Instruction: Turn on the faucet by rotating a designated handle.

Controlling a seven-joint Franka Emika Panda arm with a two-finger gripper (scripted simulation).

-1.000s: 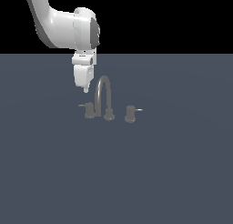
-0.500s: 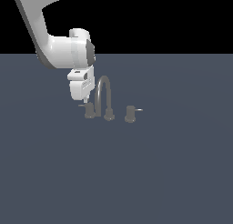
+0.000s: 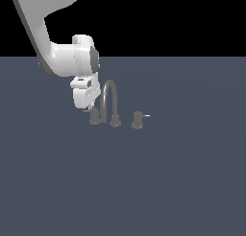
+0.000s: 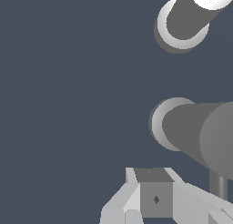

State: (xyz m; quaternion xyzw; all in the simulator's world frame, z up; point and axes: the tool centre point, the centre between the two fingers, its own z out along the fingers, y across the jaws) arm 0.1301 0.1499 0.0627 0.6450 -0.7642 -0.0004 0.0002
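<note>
The faucet (image 3: 110,101) is a dull grey tap with an arched spout and two short side valves. The handle (image 3: 94,117) is the valve on the exterior view's left, and its thin dull lever (image 3: 86,111) points toward that left. My gripper (image 3: 85,106) hangs just above and beside that lever, close to the valve; contact cannot be told. In the wrist view the fingers (image 4: 154,199) sit together with no gap and hold nothing. The handle's cylinder (image 4: 191,129) is close by, with a thin rod (image 4: 220,185) beside it.
The other valve (image 3: 137,120), on the exterior view's right, has a bright whitish lever (image 3: 146,116). The faucet stands on a flat dark grey-blue floor (image 3: 144,182). A second grey cylinder (image 4: 182,25) of the faucet shows farther off in the wrist view.
The arm has come down and moved to the exterior view's left, bringing the gripper from above the left valve to beside its lever. The faucet has not visibly moved.
</note>
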